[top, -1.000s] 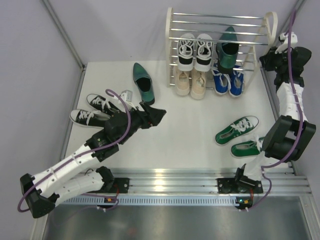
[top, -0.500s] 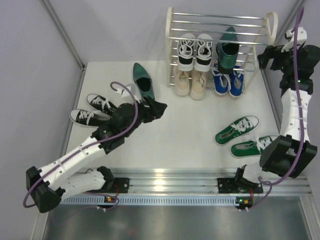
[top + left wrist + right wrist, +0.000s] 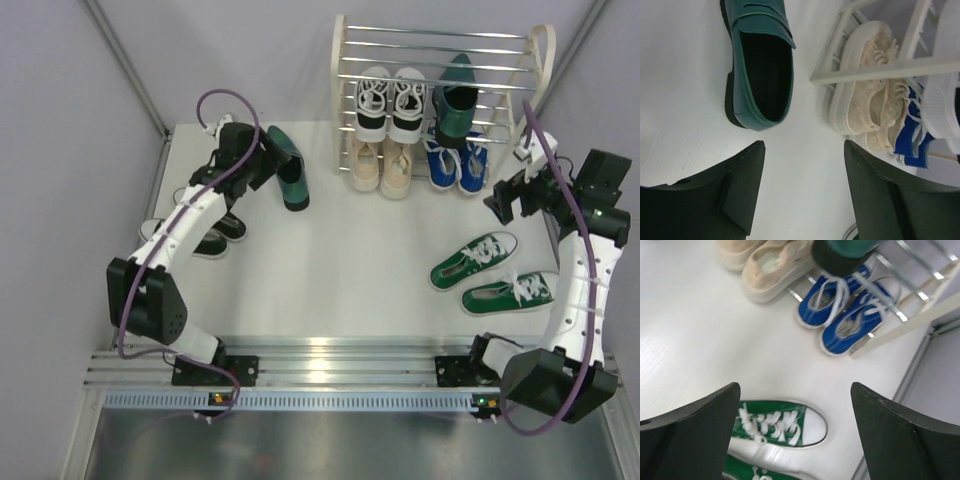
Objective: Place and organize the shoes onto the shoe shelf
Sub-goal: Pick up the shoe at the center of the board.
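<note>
The left pincer [image 3: 804,148] gapes empty near the heel of the loose green dress shoe [image 3: 288,172] at the table's [image 3: 340,260] 11 o'clock. The right pincer [image 3: 795,390], also spread, hangs over the green sneakers [image 3: 478,262] at 4 o'clock. The shoe shelf [image 3: 440,33] stands at 1.

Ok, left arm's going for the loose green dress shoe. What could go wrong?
1. The loose dress shoe is glossy and the open left pincer sits off its heel end; a shallow grip may slip.
2. Its partner on the shelf overhangs the bars above the blue sneakers; placing beside it could knock it off.
3. The left arm crosses over the black-and-white sneakers and may drag them.
</note>
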You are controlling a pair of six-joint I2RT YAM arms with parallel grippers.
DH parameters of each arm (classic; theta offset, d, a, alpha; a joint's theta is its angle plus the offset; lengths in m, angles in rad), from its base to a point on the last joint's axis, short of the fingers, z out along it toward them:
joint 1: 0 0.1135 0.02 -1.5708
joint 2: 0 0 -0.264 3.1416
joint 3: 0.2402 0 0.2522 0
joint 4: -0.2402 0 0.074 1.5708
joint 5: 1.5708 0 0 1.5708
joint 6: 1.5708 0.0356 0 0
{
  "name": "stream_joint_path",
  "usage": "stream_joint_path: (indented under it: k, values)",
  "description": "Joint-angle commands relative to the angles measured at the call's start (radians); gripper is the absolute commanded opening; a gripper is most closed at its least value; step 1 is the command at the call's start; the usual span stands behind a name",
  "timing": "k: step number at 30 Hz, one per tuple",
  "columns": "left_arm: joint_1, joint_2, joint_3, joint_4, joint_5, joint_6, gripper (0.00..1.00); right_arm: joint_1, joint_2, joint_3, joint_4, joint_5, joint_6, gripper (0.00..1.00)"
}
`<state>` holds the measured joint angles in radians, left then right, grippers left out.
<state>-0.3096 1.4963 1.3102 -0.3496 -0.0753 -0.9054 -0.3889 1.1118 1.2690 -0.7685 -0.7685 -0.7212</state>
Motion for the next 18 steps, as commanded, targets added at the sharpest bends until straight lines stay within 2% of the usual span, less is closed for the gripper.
stream_joint_path:
  k: [1,8,18]
  values:
    - [0.030,0.123,0.096,-0.115,-0.006,0.095,0.69,-0.002,-0.038,-0.052,-0.198,-0.087,-0.205,0.91]
    - [0.073,0.315,0.147,-0.082,0.000,0.194,0.62,-0.001,-0.058,-0.103,-0.287,-0.158,-0.294,0.90]
    - [0.089,0.453,0.218,0.037,0.031,0.230,0.63,0.073,-0.070,-0.131,-0.310,-0.175,-0.308,0.88]
